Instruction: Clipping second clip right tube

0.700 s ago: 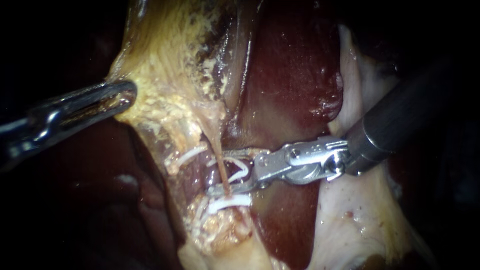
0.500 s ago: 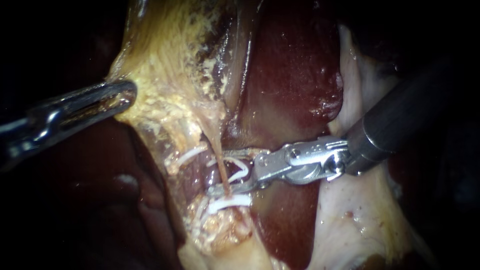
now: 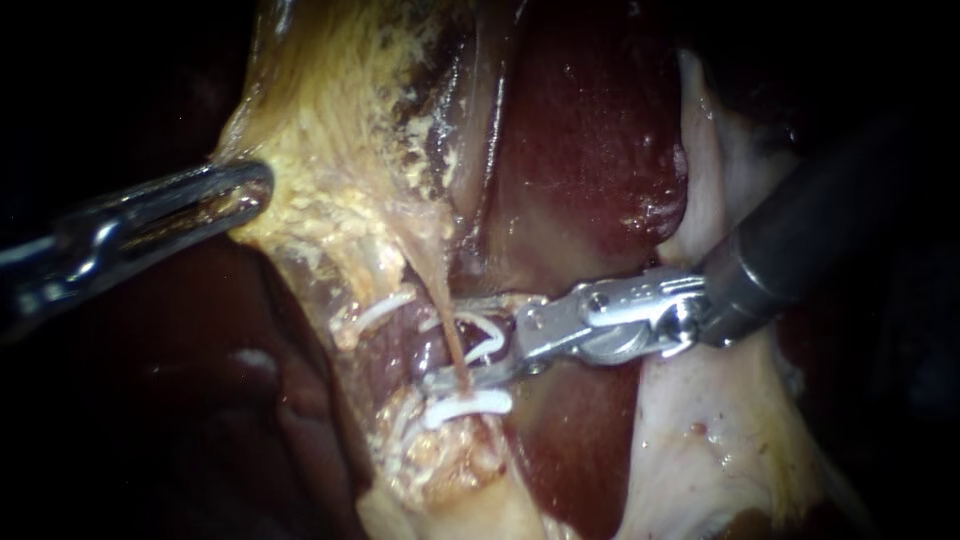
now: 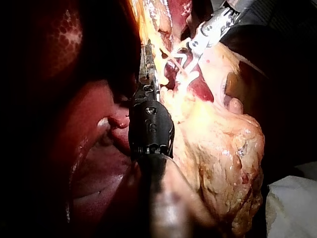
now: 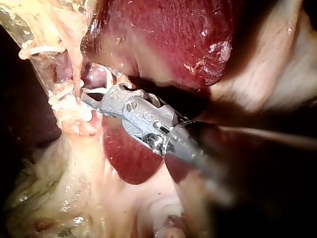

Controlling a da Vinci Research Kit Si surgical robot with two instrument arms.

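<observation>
Right tube [image 3: 447, 320]: a thin tan strand near the middle of the endoscope view. It runs from the yellow fatty tissue [image 3: 330, 130] at 12 o'clock down toward 6 o'clock and passes in front of the right instrument's jaws
Right instrument [image 3: 440, 343]: comes in from 3 o'clock across the liver [image 3: 580, 150]. Its jaws stand spread, one above the other behind the tube, and pinch only the open clip they carry
Open clip [image 3: 484, 335]: white and curved, seated between the two jaws and, as far as I can see, touching both. It lies behind the tube and is not yet squeezed flat
Placed clip [image 3: 465, 407]: a white bar across the same tube, just at 6 o'clock of the lower jaw
Why so placed: I judge the jaws sit close above the placed clip so the second one lands beside it, leaving bare tube toward 12 o'clock
Left instrument [image 3: 255, 190]: comes in from 9 o'clock, its jaws pressed onto the edge of the yellow fatty tissue and pinching it. The pull probably draws the tube taut and clear of the liver
Count: two instruments and one tube in front of the jaws. A darker band [image 3: 385, 350] at its 9 o'clock may be another tube. Three white clips are certain: the open one, the placed one and a side clip [image 3: 383, 312] at 10 o'clock. Pale strands at 7 o'clock may be more, but I cannot tell
Left to do: getting the clip around the tube and squeezing it shut
</observation>
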